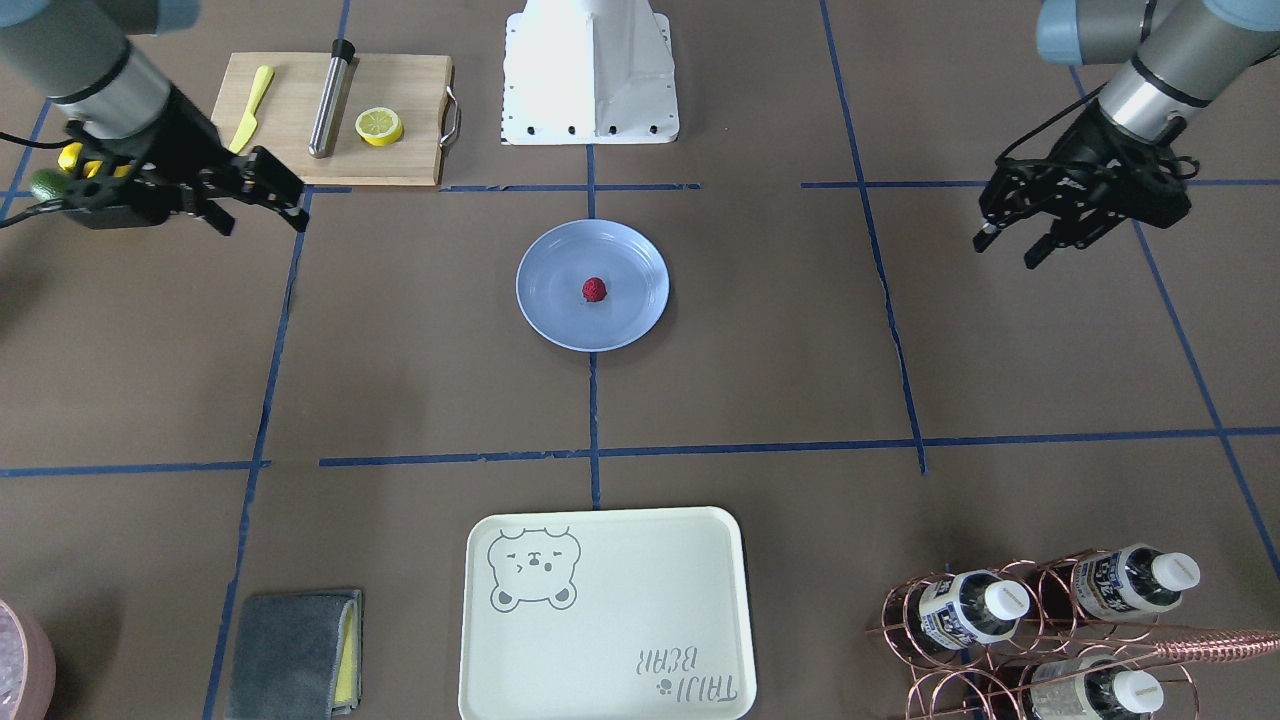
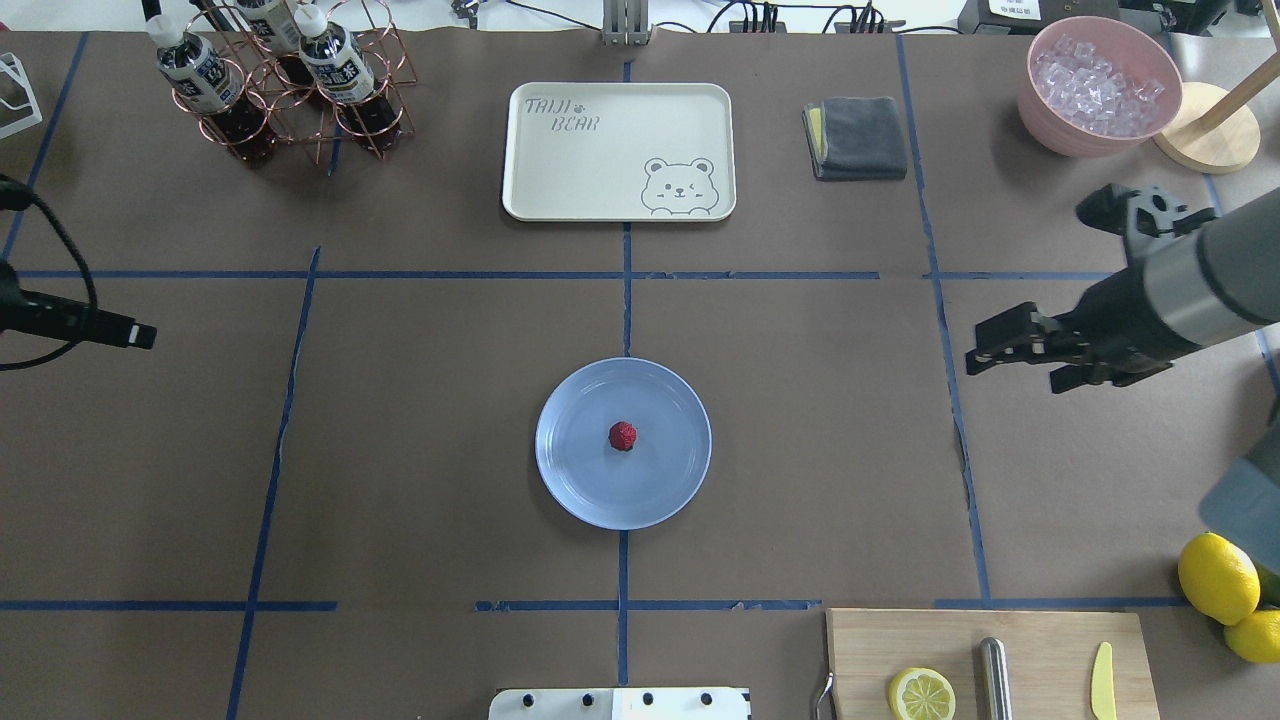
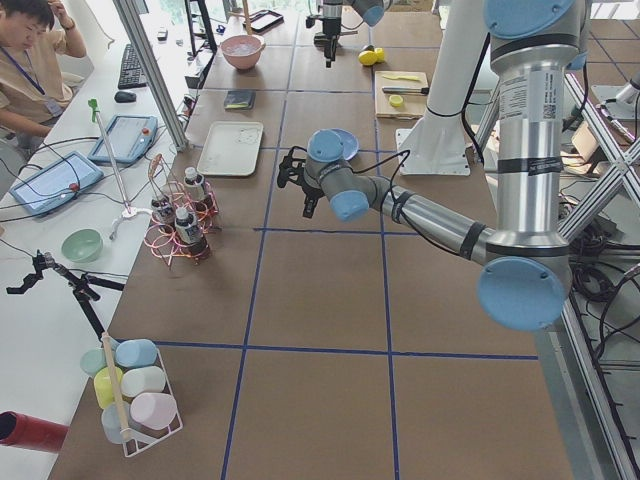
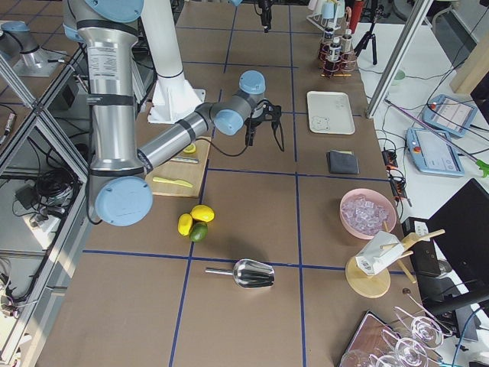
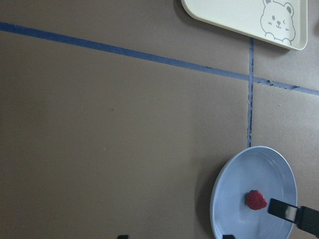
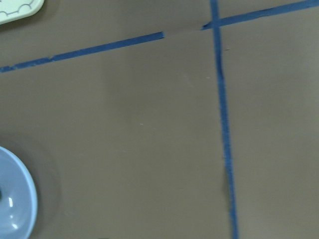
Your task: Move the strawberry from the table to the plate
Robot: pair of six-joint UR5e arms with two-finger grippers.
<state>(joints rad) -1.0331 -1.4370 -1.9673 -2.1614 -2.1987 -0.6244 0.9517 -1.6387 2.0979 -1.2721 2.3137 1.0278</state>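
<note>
The small dark-red strawberry (image 1: 595, 290) (image 2: 622, 436) lies in the middle of the light-blue plate (image 1: 545, 300) (image 2: 570, 470), which rests on the brown table (image 1: 780, 350) at its centre. In the left wrist view the strawberry (image 5: 255, 199) sits on the plate (image 5: 229, 199) at the lower right. My left gripper (image 1: 1007, 252) hangs open and holds nothing, well off to the plate's side. The right gripper (image 1: 262, 225) (image 2: 985, 345) is open too, raised on the opposite side near the cutting board. Neither gripper touches the plate.
A wooden cutting board (image 1: 400, 165) carries a lemon half (image 1: 379, 126), a yellow knife and a steel rod. A cream bear tray (image 1: 600, 620), a grey cloth (image 1: 290, 655), a copper bottle rack (image 1: 1040, 625), a pink ice bowl (image 2: 1100, 85) and whole lemons (image 2: 1218, 578) ring the table.
</note>
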